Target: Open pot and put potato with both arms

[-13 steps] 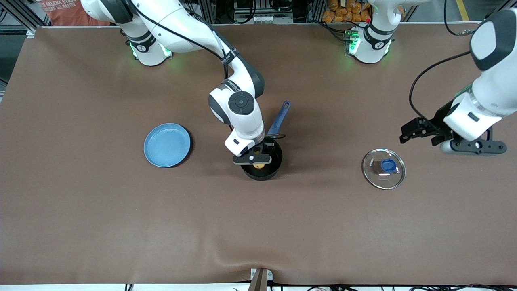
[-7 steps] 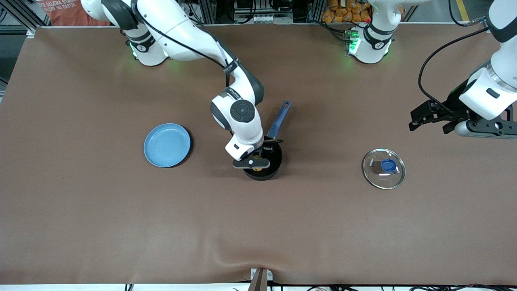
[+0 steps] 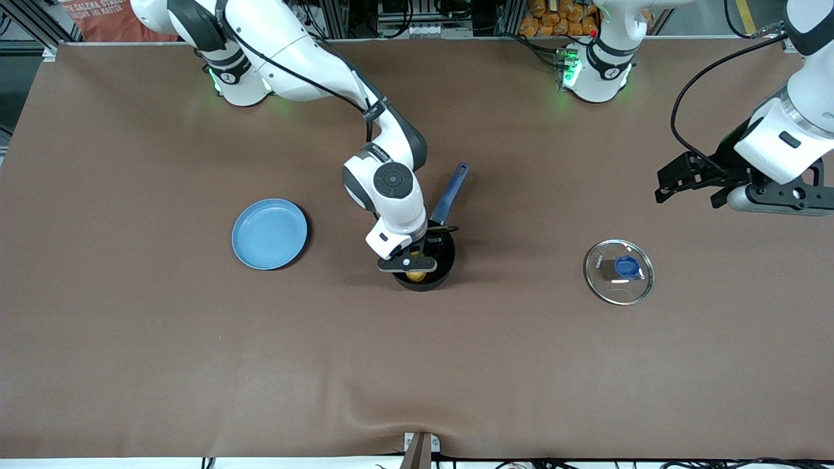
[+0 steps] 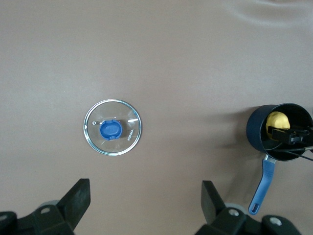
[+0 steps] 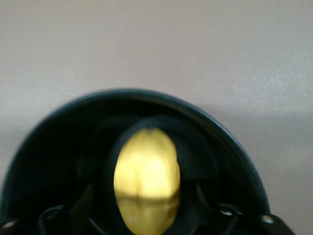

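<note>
Potato (image 3: 416, 276) in pot (image 3: 438, 277), mid table; small smooth yellow oval, light and firm I reckon, pinch across short axis. Right claw (image 3: 409, 263) down in pot mouth; it's opening, potato released. Pot black, round, rigid, long blue handle (image 3: 451, 193) pointing toward robot bases. Lid (image 3: 619, 271) off, flat on table toward left arm's end; glass, likely fragile and slick, lift by blue knob (image 3: 627, 266). Left claw (image 4: 144, 201) spread wide, empty, waiting above table near lid.
</note>
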Controlling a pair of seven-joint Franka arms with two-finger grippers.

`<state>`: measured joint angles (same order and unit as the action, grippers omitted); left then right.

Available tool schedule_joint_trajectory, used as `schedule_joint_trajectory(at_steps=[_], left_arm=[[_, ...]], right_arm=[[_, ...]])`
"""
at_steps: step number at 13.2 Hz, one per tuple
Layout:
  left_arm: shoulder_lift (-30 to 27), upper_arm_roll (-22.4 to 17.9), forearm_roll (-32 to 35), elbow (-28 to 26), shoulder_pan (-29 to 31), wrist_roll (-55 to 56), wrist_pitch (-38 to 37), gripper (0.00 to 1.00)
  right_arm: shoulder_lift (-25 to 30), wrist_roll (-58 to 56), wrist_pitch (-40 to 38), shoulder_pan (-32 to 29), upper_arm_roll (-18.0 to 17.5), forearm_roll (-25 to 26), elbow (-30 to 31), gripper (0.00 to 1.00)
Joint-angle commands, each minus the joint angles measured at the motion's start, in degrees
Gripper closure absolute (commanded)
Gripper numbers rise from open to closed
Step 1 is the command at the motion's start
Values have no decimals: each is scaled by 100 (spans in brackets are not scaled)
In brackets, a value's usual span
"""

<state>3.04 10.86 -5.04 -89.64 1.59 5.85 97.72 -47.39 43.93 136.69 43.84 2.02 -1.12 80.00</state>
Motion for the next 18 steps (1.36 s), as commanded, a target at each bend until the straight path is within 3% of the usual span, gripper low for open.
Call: schedule_joint_trajectory(at_steps=[1, 5, 9, 13, 18], left_arm=[[-41, 109, 205, 70, 34, 136, -131, 0], [-41, 109, 205, 70, 26, 144, -131, 0], [-49, 109, 205, 70, 26, 144, -131, 0], [-67, 109, 205, 70, 35, 205, -244, 0], [-32, 21, 214, 149, 113, 180, -289, 0]], right_arm=[[518, 89, -474, -138, 35, -37, -63, 0], [1827, -59, -2107, -490, -26, 33, -37, 0], [3014, -1499, -3637, -1315, -167, 33, 86, 0], [4095, -2667, -3755, -2219, -184, 33, 893, 0], [4940, -3741, -4089, -3301, -176, 94, 1386, 0]])
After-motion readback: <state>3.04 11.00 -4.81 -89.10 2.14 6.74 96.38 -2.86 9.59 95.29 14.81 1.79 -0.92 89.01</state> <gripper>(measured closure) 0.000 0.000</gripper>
